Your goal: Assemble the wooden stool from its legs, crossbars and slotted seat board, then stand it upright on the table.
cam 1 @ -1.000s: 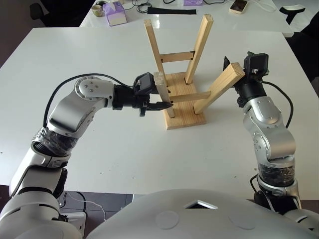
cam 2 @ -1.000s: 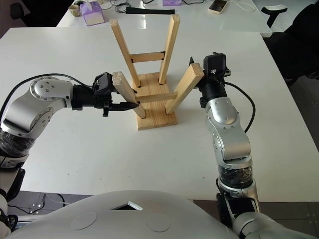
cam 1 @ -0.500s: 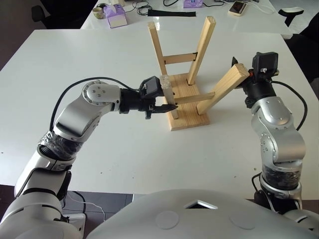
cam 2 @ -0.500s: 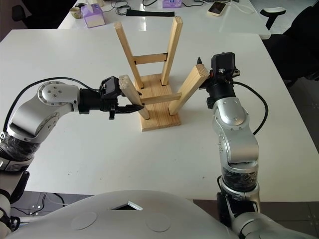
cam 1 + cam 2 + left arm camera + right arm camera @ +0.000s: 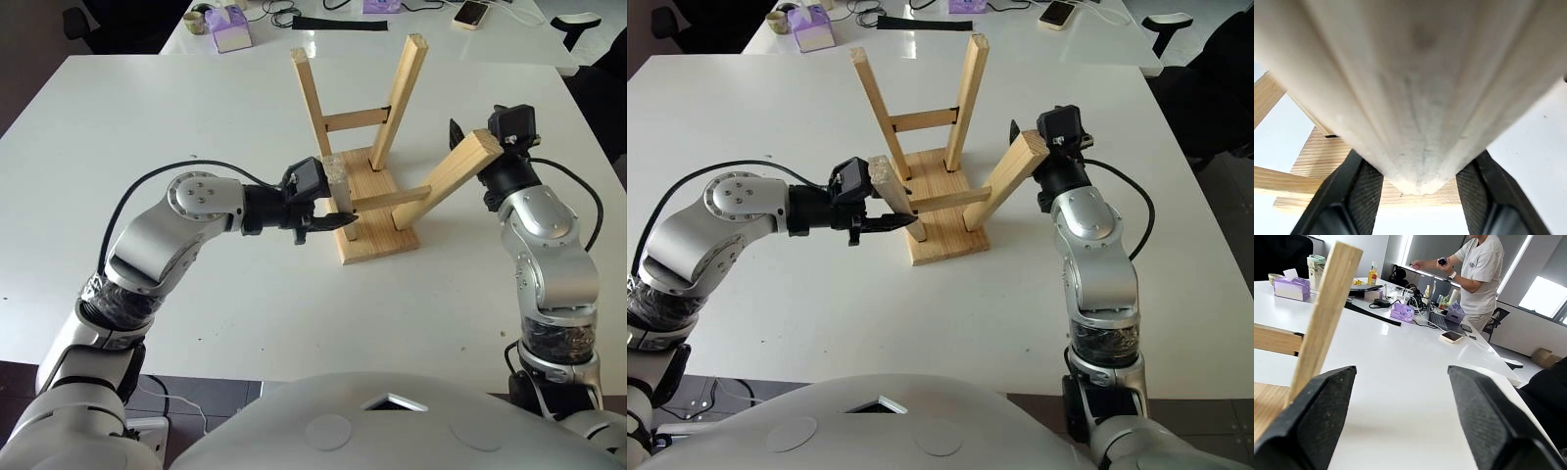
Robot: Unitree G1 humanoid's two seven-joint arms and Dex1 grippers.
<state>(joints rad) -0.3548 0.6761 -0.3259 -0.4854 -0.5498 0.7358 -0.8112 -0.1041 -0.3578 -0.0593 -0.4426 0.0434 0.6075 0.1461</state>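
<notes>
Left eye view. Stool (image 5: 377,186) upside down on the white counter (image 5: 196,117), seat board (image 5: 372,240) lying flat. Two far legs (image 5: 399,98) upright in the board, upper crossbar (image 5: 355,118) between them. Near pair splay outward, joined by a lower crossbar (image 5: 392,198).

Left end effector (image 5: 338,220) comes in level from the robot's left, clenched on the near left leg (image 5: 339,181). Its fingertips sit high on the leg, well above the board, and the leg's free end rises beside the wrist. Left wrist view: pads (image 5: 1367,196) lie against opposite faces of that leg, with the board beyond.

Near right leg (image 5: 443,186) leans out to the robot's right, foot at the board. Its free end is up against the right end effector (image 5: 1400,406). Right wrist view: pads (image 5: 1317,416) spread wide, released, no wood between them. Cannot tell whether either finger touches the leg's end.

Against a second ago:
- The stool sits a little farther to the robot's right on the counter.
- The left end effector has travelled right with its leg, forearm stretched farther across.
- The near left leg looks steeper, its free end closer to the far legs.
- The right end effector has kept station at the near right leg's top and gone right with it.
</notes>
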